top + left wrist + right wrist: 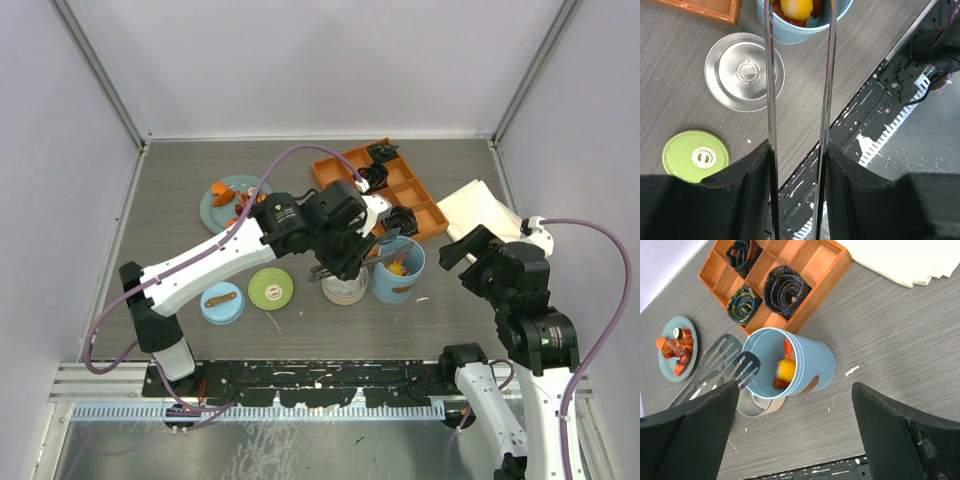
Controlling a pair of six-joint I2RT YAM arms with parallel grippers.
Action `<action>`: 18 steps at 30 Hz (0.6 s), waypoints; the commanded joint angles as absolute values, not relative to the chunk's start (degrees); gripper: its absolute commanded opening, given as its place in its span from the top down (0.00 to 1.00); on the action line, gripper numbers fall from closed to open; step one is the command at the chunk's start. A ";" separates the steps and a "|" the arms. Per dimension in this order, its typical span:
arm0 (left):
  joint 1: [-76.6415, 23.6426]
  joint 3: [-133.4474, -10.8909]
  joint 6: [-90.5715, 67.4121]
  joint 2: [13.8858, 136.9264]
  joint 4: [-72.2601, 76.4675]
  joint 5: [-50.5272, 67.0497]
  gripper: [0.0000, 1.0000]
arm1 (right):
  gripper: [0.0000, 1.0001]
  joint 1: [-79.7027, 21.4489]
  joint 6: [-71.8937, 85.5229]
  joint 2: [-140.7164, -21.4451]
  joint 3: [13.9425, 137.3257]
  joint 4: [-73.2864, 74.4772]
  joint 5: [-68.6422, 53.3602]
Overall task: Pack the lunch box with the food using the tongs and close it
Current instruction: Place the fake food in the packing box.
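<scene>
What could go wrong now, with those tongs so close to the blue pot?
1. The tongs have slotted tips right by the rim of the tall light-blue cylinder; a sideways nudge might tip it and spill the chunks inside.
2. More food waits on the teal plate; small pieces may slip from such slim tongs on the way across.

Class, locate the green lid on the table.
In the top view, the green lid lies left of centre, between the blue lid and the steel tin.
</scene>
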State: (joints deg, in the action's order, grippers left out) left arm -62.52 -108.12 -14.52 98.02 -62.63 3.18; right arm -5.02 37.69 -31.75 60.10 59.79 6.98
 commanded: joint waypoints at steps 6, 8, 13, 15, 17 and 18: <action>-62.67 -110.49 -13.88 95.12 -60.78 -0.81 0.55 | 0.00 -4.83 37.79 -31.72 60.59 57.63 8.00; -62.61 -110.33 -13.96 94.60 -60.43 -1.73 0.56 | 0.00 -4.83 37.84 -31.71 60.57 57.61 7.98; -61.86 -108.56 -14.37 92.23 -58.46 -2.93 0.56 | 0.00 -4.83 37.79 -31.81 60.61 57.64 7.83; -60.96 -107.63 -14.68 91.15 -57.83 -2.91 0.56 | 0.00 -4.81 37.79 -31.82 60.63 57.63 7.74; -59.77 -106.70 -14.83 90.01 -57.31 -2.99 0.56 | 0.00 -4.83 37.79 -31.74 60.52 57.65 7.73; -59.10 -106.17 -15.07 89.32 -56.88 -3.00 0.56 | 0.00 -4.83 37.79 -31.73 60.53 57.66 7.73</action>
State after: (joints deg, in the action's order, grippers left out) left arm -61.36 -107.13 -14.37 94.35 -61.36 -1.69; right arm -5.02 37.67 -31.75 60.10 59.79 6.96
